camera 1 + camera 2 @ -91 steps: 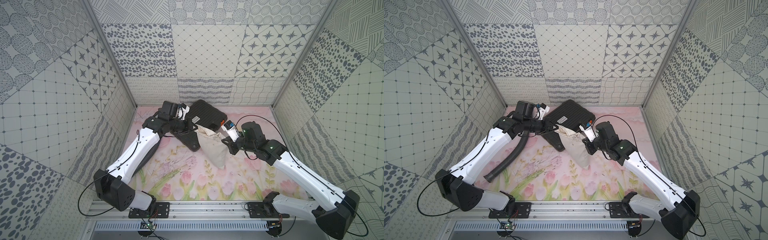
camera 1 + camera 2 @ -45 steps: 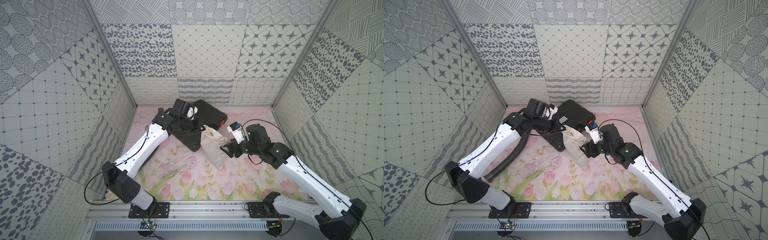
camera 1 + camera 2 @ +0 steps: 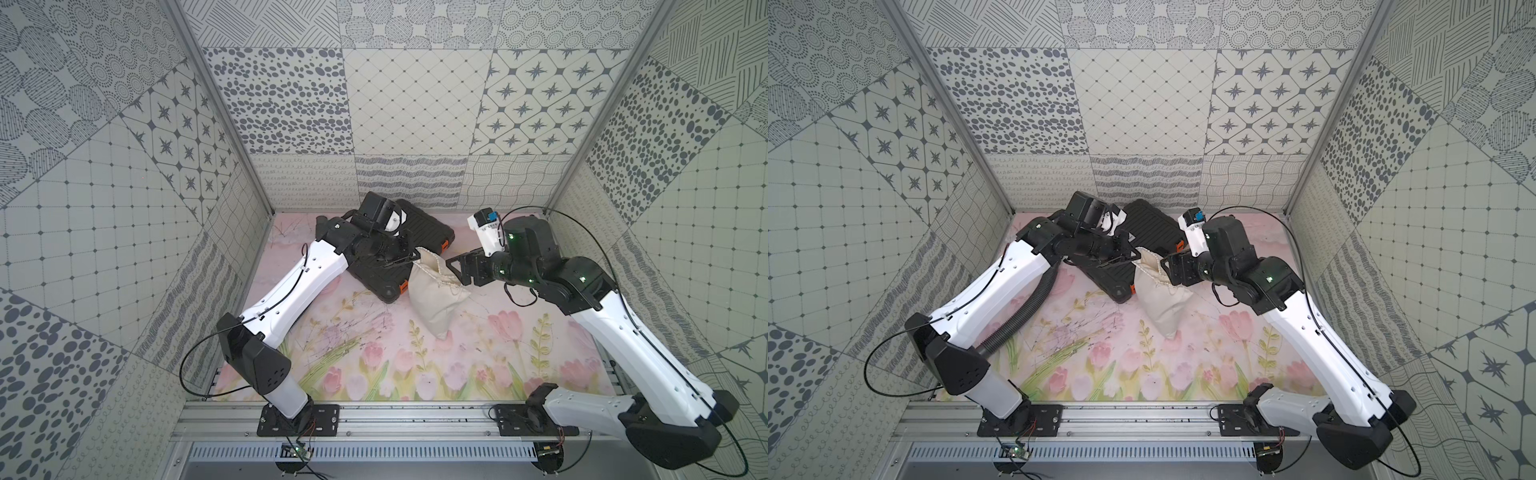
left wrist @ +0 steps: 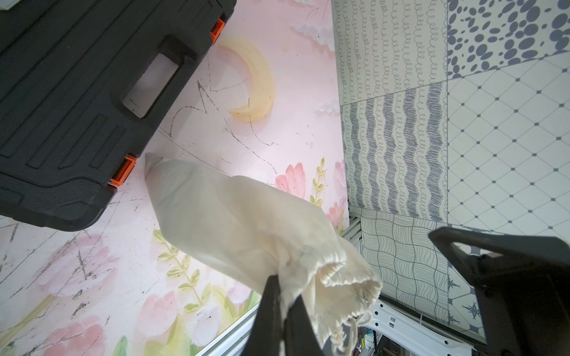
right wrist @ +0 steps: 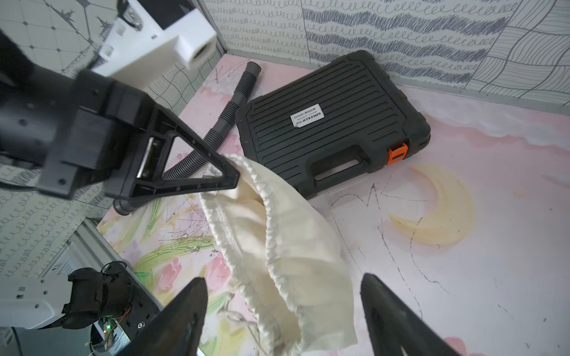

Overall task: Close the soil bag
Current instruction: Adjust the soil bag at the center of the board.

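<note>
The soil bag is an off-white cloth sack lying on the flowered mat beside the black case. Its puckered mouth is lifted and still gapes in the right wrist view. My left gripper is shut on the far side of the mouth's rim. My right gripper is open. Its jaws stand wide on either side of the mouth's near end, touching nothing. Thin white cords dangle loose there.
A black ribbed case with orange latches lies behind the bag, under my left wrist. A grey corrugated hose runs along the left side. Patterned walls enclose the mat on three sides.
My right gripper has opened and let go of the bag's mouth end, then drawn back a little. The bag, stretched between both grippers before, has slackened. My left arm shifted right, still holding the rim.
</note>
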### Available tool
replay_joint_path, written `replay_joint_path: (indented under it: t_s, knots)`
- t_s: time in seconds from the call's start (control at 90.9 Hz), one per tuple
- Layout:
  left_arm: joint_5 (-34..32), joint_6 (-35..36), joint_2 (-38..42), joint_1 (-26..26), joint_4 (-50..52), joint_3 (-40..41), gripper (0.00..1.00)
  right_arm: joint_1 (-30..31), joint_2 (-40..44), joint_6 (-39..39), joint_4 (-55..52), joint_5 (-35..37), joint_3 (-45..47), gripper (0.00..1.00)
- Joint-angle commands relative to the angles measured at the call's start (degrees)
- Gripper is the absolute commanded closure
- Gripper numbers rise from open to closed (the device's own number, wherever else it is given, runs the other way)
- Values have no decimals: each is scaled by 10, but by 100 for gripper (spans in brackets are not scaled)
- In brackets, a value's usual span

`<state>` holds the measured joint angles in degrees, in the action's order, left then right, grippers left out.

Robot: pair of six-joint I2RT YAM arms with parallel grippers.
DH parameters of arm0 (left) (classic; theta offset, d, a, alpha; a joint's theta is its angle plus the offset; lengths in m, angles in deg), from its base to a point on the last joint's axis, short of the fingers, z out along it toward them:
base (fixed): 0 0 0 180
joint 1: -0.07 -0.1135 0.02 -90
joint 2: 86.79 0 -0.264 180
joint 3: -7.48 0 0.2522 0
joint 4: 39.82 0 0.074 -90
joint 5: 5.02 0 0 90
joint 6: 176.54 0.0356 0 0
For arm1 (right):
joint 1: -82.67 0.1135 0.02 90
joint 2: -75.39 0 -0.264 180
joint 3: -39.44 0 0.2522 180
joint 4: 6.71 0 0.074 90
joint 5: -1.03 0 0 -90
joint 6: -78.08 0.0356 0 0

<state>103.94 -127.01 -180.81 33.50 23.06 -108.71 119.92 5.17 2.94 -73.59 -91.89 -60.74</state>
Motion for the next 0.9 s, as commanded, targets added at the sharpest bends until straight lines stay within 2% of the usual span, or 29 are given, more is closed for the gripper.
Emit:
replay_joint_path:
  t_s: [0.0, 0.275, 0.528, 0.726, 0.891]
  knots:
    - [-3, -3, 1, 9, -1, -7, 100, 11, -35, 10, -13, 26, -25, 17]
    - [-2, -11, -2, 13, -6, -15, 100, 28, -109, 10, -14, 73, -53, 16]
    - [-8, -18, 0, 17, -8, -17, 100, 37, -166, 13, -46, 159, -102, 16]
    - [-27, -25, -4, 17, 1, -30, 100, 59, -222, -14, -165, 227, -192, 17]
    - [-49, -21, -4, 16, 10, -39, 100, 52, -197, -19, -238, 244, -170, 19]
